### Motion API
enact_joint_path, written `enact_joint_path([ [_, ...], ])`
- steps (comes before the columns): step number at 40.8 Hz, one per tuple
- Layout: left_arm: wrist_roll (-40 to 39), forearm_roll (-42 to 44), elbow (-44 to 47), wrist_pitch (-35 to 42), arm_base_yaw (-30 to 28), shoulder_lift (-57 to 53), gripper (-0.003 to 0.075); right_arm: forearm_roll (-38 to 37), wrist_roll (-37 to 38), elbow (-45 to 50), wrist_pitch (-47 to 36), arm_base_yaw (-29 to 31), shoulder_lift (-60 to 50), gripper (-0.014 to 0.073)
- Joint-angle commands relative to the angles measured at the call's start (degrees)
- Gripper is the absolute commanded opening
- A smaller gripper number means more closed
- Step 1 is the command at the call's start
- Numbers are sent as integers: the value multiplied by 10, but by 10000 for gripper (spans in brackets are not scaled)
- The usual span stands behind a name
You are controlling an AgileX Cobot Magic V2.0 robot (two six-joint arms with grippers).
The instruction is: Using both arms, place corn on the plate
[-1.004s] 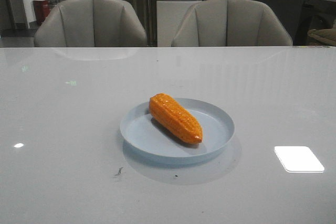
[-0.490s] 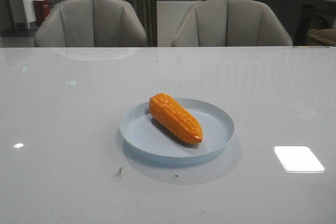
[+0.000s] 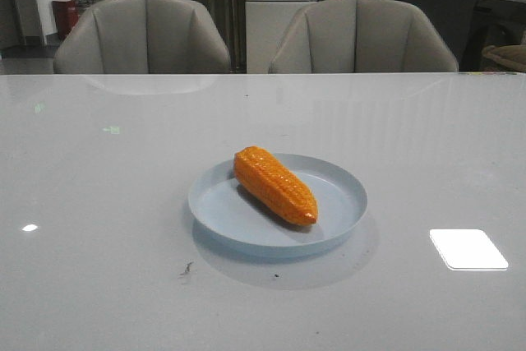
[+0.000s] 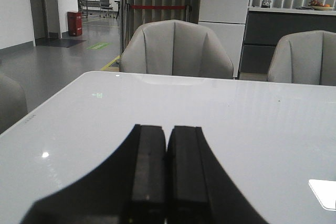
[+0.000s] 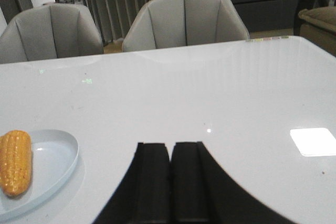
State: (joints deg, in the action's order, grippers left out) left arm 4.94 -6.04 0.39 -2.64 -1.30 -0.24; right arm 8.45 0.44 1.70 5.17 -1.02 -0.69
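Observation:
The orange corn (image 3: 274,184) lies diagonally inside the pale blue plate (image 3: 341,190) near the middle of the table, its tapered end toward the front right. The right wrist view also catches the corn (image 5: 14,161) on the plate (image 5: 58,156), off to one side of my right gripper (image 5: 170,146), which is shut with nothing in it. My left gripper (image 4: 167,129) is shut and empty over bare table; neither corn nor plate shows in its view. Neither arm appears in the front view.
Two grey chairs (image 3: 144,34) (image 3: 362,34) stand behind the table's far edge. A bright light reflection (image 3: 467,249) lies on the tabletop at the front right. Small dark specks (image 3: 186,268) mark the surface in front of the plate.

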Motion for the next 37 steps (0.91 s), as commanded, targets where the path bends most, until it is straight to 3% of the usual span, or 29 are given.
enact_joint_path([
  [1,-2,-5,21,47,4,-10,89,-1,-1,-13,-37,1,-13,66],
  [37,-2,-5,21,47,4,-10,89,-1,-1,-13,-27,1,-13,66],
])
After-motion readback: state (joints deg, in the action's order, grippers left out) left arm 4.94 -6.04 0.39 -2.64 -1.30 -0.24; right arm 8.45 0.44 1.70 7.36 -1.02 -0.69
